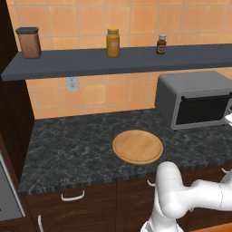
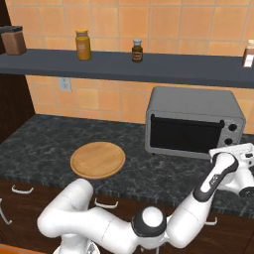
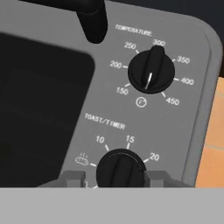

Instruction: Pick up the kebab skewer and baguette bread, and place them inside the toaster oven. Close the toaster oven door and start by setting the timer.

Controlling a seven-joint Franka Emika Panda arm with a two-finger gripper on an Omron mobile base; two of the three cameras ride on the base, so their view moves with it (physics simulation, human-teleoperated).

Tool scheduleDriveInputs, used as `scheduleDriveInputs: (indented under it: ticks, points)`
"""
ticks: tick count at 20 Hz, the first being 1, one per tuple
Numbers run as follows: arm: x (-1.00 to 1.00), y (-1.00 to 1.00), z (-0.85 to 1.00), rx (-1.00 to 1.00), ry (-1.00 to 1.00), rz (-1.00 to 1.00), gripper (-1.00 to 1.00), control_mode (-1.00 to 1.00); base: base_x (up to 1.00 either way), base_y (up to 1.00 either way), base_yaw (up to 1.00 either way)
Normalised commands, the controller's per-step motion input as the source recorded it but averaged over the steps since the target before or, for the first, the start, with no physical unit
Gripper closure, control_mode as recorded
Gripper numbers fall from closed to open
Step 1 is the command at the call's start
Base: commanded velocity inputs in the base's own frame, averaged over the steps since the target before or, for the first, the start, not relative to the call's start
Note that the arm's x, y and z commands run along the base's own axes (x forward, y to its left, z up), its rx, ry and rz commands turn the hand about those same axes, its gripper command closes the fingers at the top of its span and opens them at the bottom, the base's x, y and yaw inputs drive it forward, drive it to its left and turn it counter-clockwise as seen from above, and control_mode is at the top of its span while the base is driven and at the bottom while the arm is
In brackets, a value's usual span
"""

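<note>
The grey toaster oven stands on the dark counter with its dark glass door closed. In the hand view my gripper is at the control panel, its fingertips apart on either side of the black toast/timer knob, not yet shut on it. Above it sits the temperature knob. The door's black handle shows at the top. The kebab skewer and baguette bread are out of view.
A round wooden board lies on the counter left of the oven. A dark shelf above carries several jars. Orange tiled wall is behind, and drawers with white handles are below the counter edge.
</note>
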Motion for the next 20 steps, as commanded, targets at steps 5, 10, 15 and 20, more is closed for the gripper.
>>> scheduleDriveInputs:
  ticks: [5, 10, 15, 20]
  points:
    - [0.6, 0.05, 0.0, 0.0, 0.0, -0.06, 1.0, -1.0, 0.0, 0.0, 0.0]
    - [0.01, 0.2, 0.0, 0.05, -0.02, -0.01, 1.0, -1.0, 0.0, 0.0, 0.0]
    - [0.0, 0.27, 0.01, 0.13, -0.06, -0.05, 1.0, -1.0, 0.0, 0.0, 0.0]
    - [0.0, 0.25, 0.16, 0.22, -0.07, -0.08, 1.0, -1.0, 0.0, 0.0, 0.0]
